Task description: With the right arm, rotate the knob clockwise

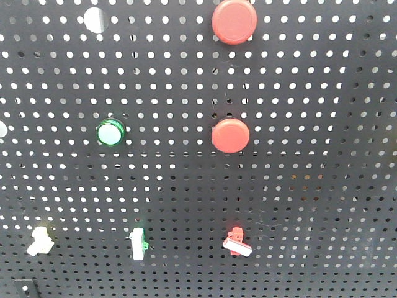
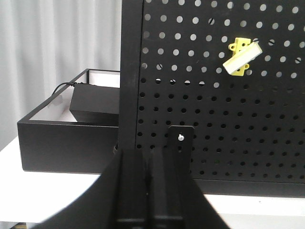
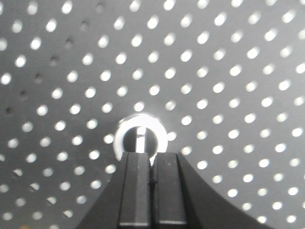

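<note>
Pegboard: you're looking at matt black perforated sheet, painted-metal look.
Top red button: smooth plastic cap, slight sheen.
Knob: bright ring, polished-metal shine.
Right pincer: matt black, smooth, plastic-looking.
Yellow clip: smooth matt plastic.

Black perforated panel bears an upper red button, a lower red button, a green-ringed button and three small switches.

pegboard walls off ahead | knob close before right tool
</note>
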You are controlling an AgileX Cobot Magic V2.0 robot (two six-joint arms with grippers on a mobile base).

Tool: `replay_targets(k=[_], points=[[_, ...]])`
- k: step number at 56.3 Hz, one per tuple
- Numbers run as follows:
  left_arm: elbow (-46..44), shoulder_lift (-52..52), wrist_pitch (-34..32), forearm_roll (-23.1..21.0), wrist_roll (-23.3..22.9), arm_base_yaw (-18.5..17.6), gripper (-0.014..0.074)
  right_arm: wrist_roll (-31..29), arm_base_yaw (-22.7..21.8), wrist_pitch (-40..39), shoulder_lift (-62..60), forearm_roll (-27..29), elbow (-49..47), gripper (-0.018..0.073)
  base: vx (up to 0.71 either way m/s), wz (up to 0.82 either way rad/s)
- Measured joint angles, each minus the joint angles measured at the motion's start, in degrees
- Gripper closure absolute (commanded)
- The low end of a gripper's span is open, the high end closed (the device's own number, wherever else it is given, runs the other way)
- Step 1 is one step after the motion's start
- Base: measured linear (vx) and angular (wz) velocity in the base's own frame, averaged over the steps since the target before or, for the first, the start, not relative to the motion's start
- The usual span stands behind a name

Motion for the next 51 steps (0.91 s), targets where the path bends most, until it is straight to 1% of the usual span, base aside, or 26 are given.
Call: replay_targets(k=[10, 23, 38, 45, 51], points=[[0.0, 0.0, 0.0, 0.0, 0.0, 0.0, 0.0603, 0.0, 0.0, 0.0, 0.0, 0.0, 0.0, 0.0375, 0.0, 0.0], [0.0, 0.0, 0.0, 0.0, 0.0, 0.0, 0.0603, 0.22, 0.0, -0.61, 0.57, -0.24, 0.0, 0.0321, 0.0, 0.0], [0.0, 0.0, 0.0, 0.0, 0.0, 0.0, 0.0603, 0.37, 0.0, -1.24, 3.86, -1.18, 0.0, 0.0314, 0.0, 0.0], [0.0, 0.0, 0.0, 0.0, 0.0, 0.0, 0.0603, 2.1, 0.0, -3.4, 4.49, -1.33, 0.0, 0.0314, 0.0, 0.0], [0.0, 0.0, 0.0, 0.0, 0.0, 0.0, 0.0603, 3.8, 0.0, -5.41, 4.64, -1.33, 0.0, 0.0333, 0.0, 0.0]])
